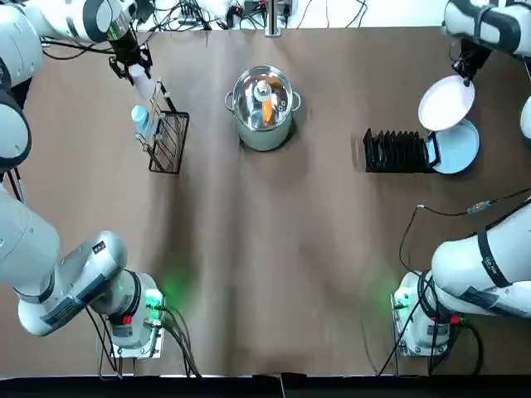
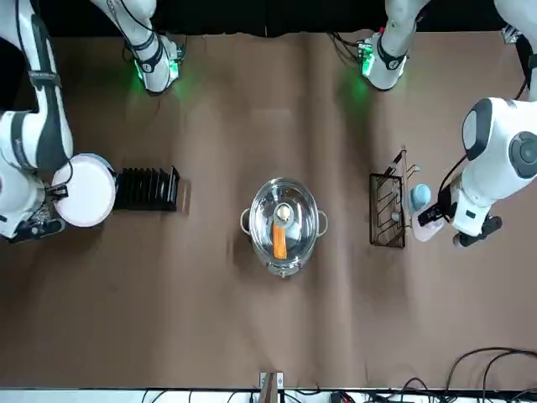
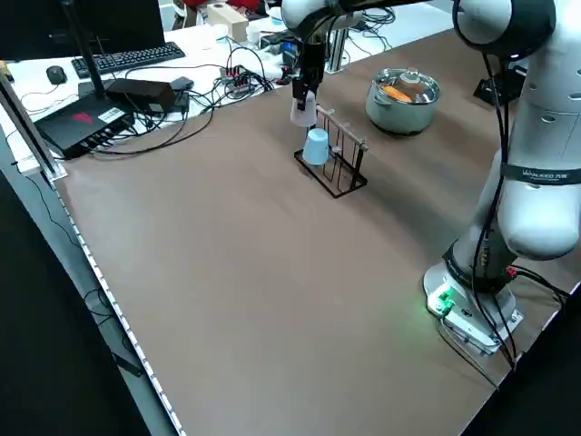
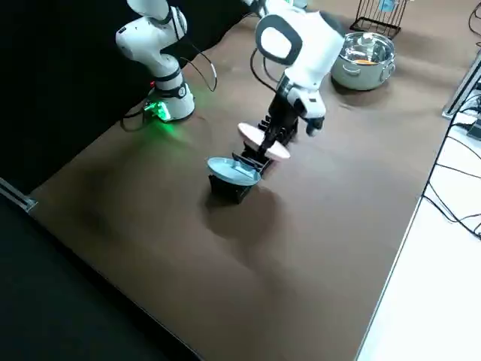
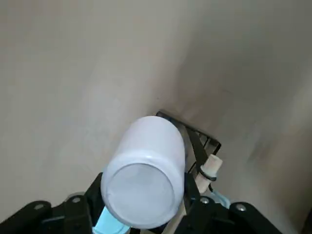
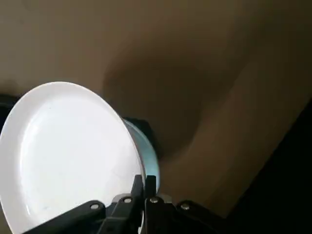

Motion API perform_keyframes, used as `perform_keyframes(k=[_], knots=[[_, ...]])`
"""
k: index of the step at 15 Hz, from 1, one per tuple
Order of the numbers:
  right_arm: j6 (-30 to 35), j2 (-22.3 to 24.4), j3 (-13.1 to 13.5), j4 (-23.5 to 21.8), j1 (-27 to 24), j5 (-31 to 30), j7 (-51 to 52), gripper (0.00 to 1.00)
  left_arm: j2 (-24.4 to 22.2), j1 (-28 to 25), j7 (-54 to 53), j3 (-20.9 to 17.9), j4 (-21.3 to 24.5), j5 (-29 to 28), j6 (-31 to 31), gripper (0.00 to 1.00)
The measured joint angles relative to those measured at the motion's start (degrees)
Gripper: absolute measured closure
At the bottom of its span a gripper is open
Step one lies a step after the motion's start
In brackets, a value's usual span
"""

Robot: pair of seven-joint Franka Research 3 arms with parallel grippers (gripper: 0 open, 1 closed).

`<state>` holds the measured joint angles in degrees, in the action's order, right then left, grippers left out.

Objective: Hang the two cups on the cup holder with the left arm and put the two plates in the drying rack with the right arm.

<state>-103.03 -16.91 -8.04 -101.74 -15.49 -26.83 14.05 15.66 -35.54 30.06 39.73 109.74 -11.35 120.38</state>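
This looks like a robotics lab, with jointed robot arms (image 1: 70, 282) mounted on a brown-covered table (image 3: 245, 272), tangled cables (image 3: 218, 91) across the upper middle of the left side view, and a monitor (image 3: 82, 27) and keyboard (image 3: 127, 59) on a white desk (image 3: 204, 54) at its upper left.

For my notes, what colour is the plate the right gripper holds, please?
White, clearest in the right wrist view.

Left gripper (image 5: 143, 184) clamped, out front left, right gripper (image 6: 144, 179) clamped, front right
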Motion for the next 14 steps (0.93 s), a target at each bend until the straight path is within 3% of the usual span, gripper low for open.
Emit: perform_keyframes(k=[8, 14], knots=[[-2.26, 0.27, -0.37, -8.17, 2.79, -13.22, -4.62, 0.96, 1.20, -0.04, -0.01, -0.26, 1.57, -1.59, 0.48, 0.33], [-1.91, 0.33, -0.50, -12.67, 8.30, -17.37, -15.05, 0.96, 2.93, -0.18, -0.01, -0.34, 2.83, -2.90, 1.97, 0.33]])
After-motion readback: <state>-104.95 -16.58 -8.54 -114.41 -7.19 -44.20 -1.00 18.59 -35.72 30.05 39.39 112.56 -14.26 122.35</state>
